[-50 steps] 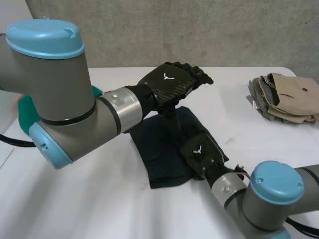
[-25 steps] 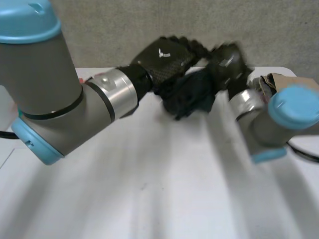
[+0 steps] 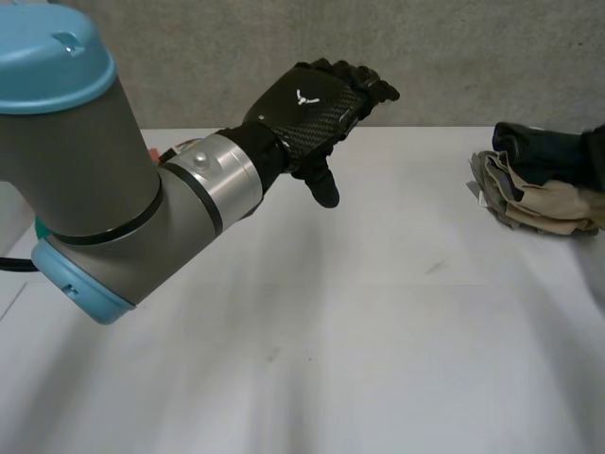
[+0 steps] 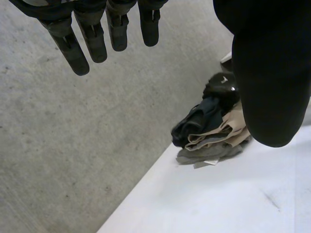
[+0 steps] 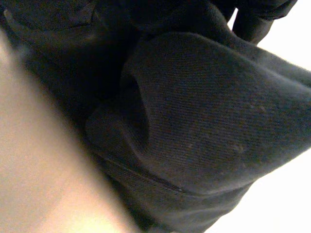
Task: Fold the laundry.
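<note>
The left arm (image 3: 95, 189) fills the left of the head view, nearest the camera, and reaches across the bare white table (image 3: 331, 359) toward the upper middle. Its left hand (image 3: 307, 104) hangs in the air above the tabletop, well apart from the clothes. It holds nothing: the fingers (image 4: 92, 39) are spread and nearly straight, and the thumb (image 3: 324, 192) points down.

Farther off, at the right edge of the head view, a stack of folded clothes (image 3: 548, 203) lies on the table, beige and grey pieces one on another. A dark navy garment (image 3: 534, 147) sits bunched on top of it. In the left wrist view the right hand (image 4: 221, 87) is at that dark garment, at the top of the stack. In the right wrist view the dark cloth lies right under the palm, with a beige garment (image 5: 43, 170) touching it alongside. Whether the right hand grips the cloth or merely lies on it cannot be told.
</note>
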Motion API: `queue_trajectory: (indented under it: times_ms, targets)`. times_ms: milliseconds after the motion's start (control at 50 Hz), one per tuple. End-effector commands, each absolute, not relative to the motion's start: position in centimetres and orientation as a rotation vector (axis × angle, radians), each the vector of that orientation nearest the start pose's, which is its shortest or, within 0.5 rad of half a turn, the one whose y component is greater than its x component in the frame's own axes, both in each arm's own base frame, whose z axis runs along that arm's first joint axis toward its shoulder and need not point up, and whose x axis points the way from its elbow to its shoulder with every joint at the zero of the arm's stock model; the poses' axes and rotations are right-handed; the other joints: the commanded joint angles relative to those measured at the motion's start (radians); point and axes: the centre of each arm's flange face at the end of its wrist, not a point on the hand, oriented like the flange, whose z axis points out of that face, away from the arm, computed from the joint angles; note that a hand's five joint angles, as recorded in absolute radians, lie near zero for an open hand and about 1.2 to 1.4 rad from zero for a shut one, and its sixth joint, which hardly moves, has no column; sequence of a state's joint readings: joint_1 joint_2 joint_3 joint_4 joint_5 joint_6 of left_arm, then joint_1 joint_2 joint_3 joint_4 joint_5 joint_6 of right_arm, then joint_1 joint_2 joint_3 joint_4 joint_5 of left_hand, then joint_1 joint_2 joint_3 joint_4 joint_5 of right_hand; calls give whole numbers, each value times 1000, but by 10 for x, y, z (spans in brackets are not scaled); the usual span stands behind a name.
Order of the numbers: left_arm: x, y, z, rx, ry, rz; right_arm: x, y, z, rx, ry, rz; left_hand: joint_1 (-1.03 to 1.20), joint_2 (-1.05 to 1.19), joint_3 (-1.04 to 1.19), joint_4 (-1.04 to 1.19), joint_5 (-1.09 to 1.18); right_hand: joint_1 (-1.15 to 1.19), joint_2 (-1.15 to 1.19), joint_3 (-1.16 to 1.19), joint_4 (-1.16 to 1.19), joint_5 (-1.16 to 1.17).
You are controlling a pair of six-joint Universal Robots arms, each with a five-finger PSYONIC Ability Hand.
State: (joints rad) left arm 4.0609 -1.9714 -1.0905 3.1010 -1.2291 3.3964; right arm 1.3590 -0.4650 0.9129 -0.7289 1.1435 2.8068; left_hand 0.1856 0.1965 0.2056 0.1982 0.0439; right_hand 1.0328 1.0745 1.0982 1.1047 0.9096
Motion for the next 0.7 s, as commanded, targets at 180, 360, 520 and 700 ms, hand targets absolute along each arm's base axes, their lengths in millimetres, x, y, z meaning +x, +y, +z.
queue_trajectory:
  times_ms: [180, 360, 520, 700]
  targets:
    - [-374, -208, 309, -1122, -1511, 1801, 28, -496, 216, -578, 2129, -2567, 28, 17, 8, 15, -5, -858, -900, -924, -930, -910]
    - [-371, -194, 324, -1119, -1466, 1822, 32, -465, 293, -578, 2292, -2737, 22, 11, 2, 9, -11, -858, -900, -924, -930, -910]
    - [-349, -200, 363, -1028, -1419, 2001, 199, -400, 326, -938, 1635, -2776, 13, 2, -7, 1, -20, -858, -900, -924, -930, -910]
    - [-250, -298, 357, -797, -1838, 2375, 291, -293, 268, -1292, 1351, -2360, -11, -22, -31, -24, -44, -858, -900, -924, -930, -910]
